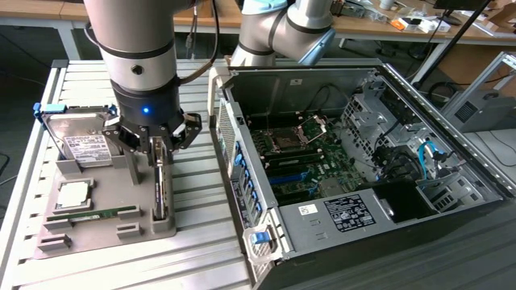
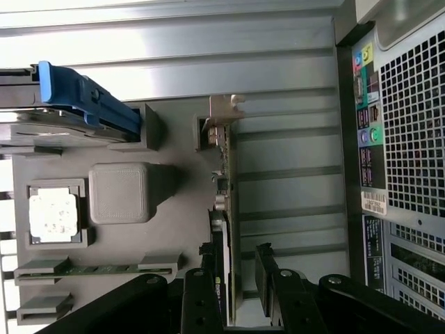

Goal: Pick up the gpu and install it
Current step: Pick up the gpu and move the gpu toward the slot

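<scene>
The GPU (image 1: 161, 192) stands on its long edge in a slot of the grey parts holder (image 1: 105, 234), on the side of the holder nearest the open computer case (image 1: 364, 212). Its long axis runs parallel to the case's side wall, from the hard-drive end of the holder to the memory-stick end. In the wrist view the GPU (image 2: 228, 182) is seen edge-on as a thin strip. Its silver bracket (image 2: 224, 111) sits at the end level with the hard drive (image 1: 82, 145), and the board runs from there back between the jaws.

The arm (image 1: 141, 66) hangs straight over the holder with the jaws part open, one on either flank of the card. A clear gap shows on at least one side, and nothing is gripped.

On the same holder lie a processor chip (image 1: 74, 194) and a green memory stick (image 1: 95, 215); the hard drive leans in a blue-clipped carrier. The holder rests on a slatted metal table (image 1: 205, 257). The case lies on its side just beside the holder, with its motherboard (image 1: 296, 162) exposed.
</scene>
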You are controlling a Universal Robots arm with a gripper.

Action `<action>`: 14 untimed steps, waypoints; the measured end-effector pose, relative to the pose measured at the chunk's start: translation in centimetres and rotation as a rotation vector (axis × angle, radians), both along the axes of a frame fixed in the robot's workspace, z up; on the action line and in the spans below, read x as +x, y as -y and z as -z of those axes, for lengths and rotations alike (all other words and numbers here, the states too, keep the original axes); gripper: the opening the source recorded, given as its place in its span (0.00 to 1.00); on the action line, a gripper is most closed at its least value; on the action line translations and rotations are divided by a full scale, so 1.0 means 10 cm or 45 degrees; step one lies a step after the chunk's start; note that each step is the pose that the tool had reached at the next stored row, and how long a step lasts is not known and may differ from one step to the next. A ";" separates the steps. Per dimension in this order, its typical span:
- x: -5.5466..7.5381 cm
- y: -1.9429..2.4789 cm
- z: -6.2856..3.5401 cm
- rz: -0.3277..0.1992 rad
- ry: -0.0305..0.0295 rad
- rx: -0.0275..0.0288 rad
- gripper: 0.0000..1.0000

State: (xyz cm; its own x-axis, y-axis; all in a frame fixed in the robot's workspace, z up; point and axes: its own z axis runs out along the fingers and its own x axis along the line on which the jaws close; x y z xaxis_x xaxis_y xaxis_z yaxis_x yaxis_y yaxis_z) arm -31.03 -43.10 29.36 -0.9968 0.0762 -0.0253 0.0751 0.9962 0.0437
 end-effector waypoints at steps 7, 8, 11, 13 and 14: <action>0.00 0.006 0.034 0.000 0.0001 0.0000 0.36; 0.00 0.006 0.040 0.000 0.0000 -0.0002 0.36; 0.00 0.009 0.060 0.000 0.0001 -0.0007 0.36; 0.00 0.012 0.075 0.000 0.0000 -0.0010 0.36; 0.00 0.013 0.082 0.000 -0.0001 -0.0012 0.36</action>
State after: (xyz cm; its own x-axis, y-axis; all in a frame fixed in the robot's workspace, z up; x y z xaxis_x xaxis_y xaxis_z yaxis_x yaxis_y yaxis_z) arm -31.03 -43.22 28.54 -0.9968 0.0762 -0.0253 0.0751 0.9963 0.0428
